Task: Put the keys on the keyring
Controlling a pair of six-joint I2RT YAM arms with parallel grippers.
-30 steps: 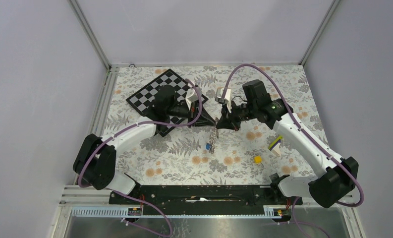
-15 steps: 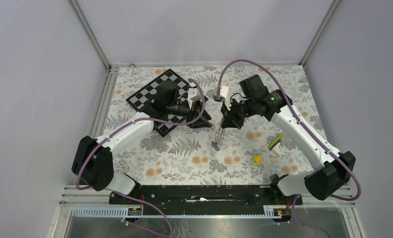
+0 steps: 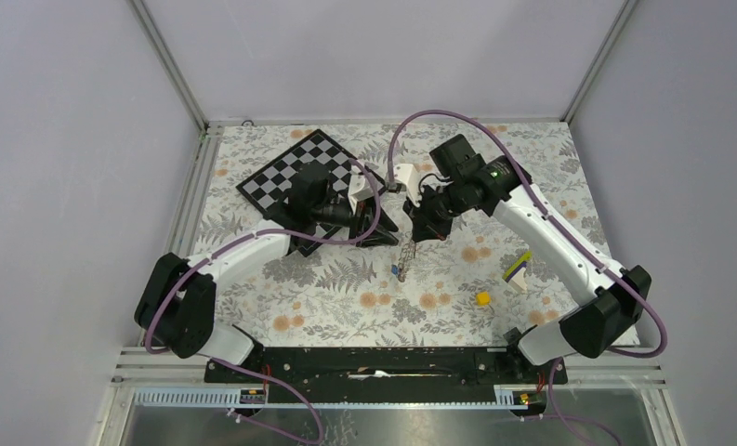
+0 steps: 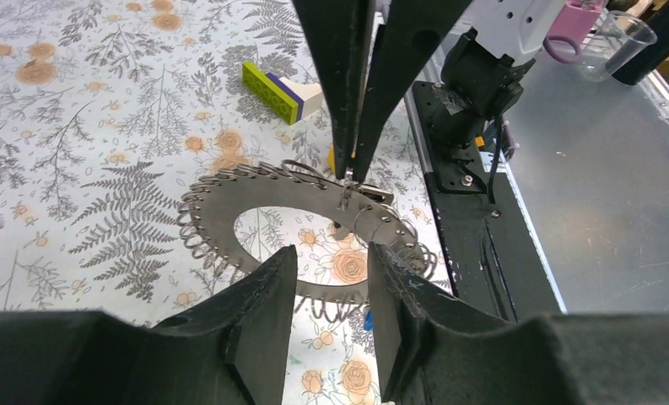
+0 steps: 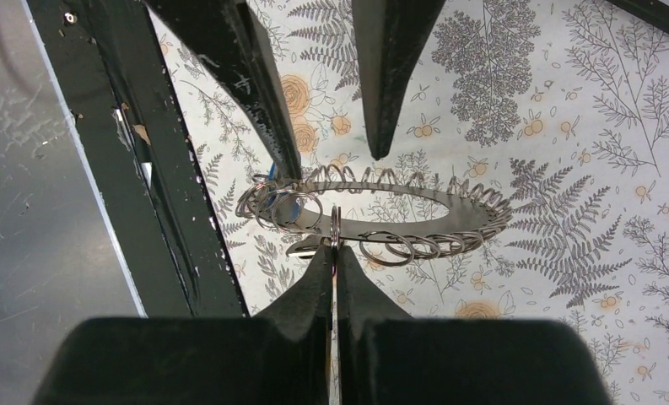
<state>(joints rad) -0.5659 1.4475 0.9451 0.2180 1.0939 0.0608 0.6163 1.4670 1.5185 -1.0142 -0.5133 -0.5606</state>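
The keyring (image 5: pixel 474 219), a flat grey-silver metal loop fringed with small wire coils, hangs in the air above the flowered tabletop (image 3: pixel 327 288), between the two hands and near the middle of the workspace. The right hand (image 5: pixel 331 249) is pinched tight on one of the small split rings at the loop's edge and carries the whole weight. The left hand (image 4: pixel 331 253) stands partly open and holds nothing, with both fingertips close in front of the loop. I cannot tell whether either finger touches the metal.

A tiny bright blue key (image 3: pixel 397 271) dangles at the lower end of the keyring, seemingly already threaded on. I cannot pick out the black key in any view.

The step in hand looks like a regrasp: the left hand is placed to take or steady the loop. To do it well, the left hand should close on the flat band itself, not on the springy coils, which would slip or bend. It should grip well clear of the right hand's fingertips so the two do not collide. The right hand should keep its pinch until the left grip is firm, because the loop swings freely and would drop if released early. Slow, small motions suit this, since the dangling key will set the loop swaying.

The purple-and-lime flat stick (image 3: pixel 517 269) and the small yellow cube (image 3: pixel 482 298) lie well apart and need no attention.
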